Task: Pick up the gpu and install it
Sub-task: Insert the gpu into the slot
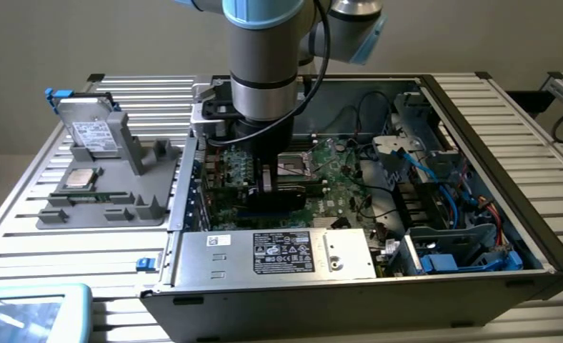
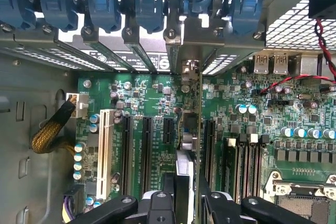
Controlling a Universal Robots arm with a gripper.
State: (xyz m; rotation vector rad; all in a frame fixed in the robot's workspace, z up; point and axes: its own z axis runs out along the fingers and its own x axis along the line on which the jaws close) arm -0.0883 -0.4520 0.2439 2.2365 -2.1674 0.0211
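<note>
1. in the exterior view the arm [image 1: 262, 64] reaches down from the top centre of the frame into the open computer case [image 1: 472, 282], which sits on the slatted bench [image 1: 33, 243].
2. the pincer [image 2: 185, 198] is clamped on the gpu [image 2: 185, 145]; in the wrist view its black fingers [image 2: 157, 205] close on either side of the card at the lower centre of the frame.
3. the gpu stands on edge over the green motherboard [image 2: 252, 135], between the black expansion slots [image 2: 147, 156], its bracket end near the case's rear slot openings in the upper centre.
4. at centre left of the exterior view a grey tray [image 1: 105, 204] holds a hard drive [image 1: 91, 132].
</note>
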